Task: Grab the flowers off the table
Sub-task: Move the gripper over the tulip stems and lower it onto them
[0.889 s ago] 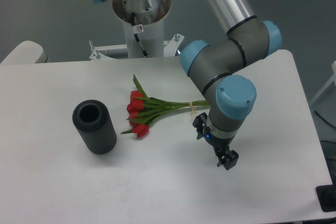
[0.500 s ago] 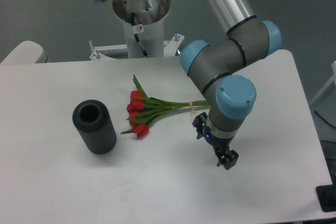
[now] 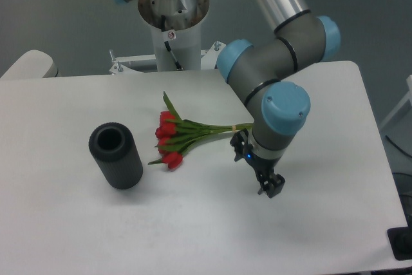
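Nearest the camera, the front of the table (image 3: 193, 236) is bare white surface. A little further in, right of centre, the gripper (image 3: 269, 186) hangs low over the tabletop from the arm's (image 3: 277, 62) blue-capped wrist. Its fingers are dark and small in this view, so I cannot tell how far apart they stand. Nothing is seen between them, and they hold nothing as far as the picture shows.

Left of the gripper, at about the same depth, a black cylinder (image 3: 117, 157) stands on the table with its open top toward the camera, well apart from the gripper.

Just beyond, between cylinder and arm, the flowers (image 3: 172, 138) lie flat on the table. The red heads point toward the cylinder, and the green stems run right toward the wrist, whose housing hides the stem ends. The gripper's tips sit near the stem end but on the camera side of it, not over it and not touching.

Furthest back, the arm's base column (image 3: 172, 11) rises behind the table edge.

By my judgement the task is at its approach stage: the flowers are not yet grasped or lifted. Left to do are lining the gripper up over the stems, lowering, closing on them and raising the bunch clear.
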